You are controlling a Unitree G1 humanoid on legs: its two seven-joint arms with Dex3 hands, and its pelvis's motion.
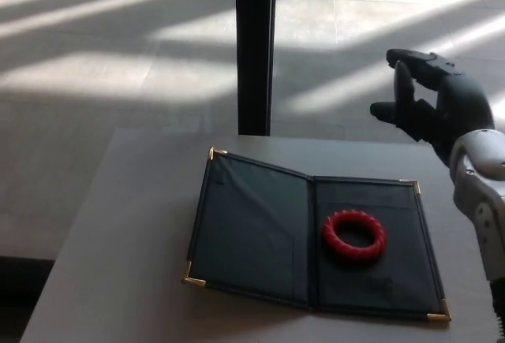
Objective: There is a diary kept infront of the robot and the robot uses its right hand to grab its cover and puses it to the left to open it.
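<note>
the grey table point(118, 264) bears the dark diary point(252, 233), lying open near its middle, its left cover tilted up. a red ring point(354, 234) rests on the diary's right inner page. the right hand point(430, 106) hangs above right, fingers spread, holding nothing.

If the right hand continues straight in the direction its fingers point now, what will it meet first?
The right hand is raised beyond the table's far right edge, fingers pointing left. The dark pillar stands in that line, but depth is unclear; it may pass in front.
</note>
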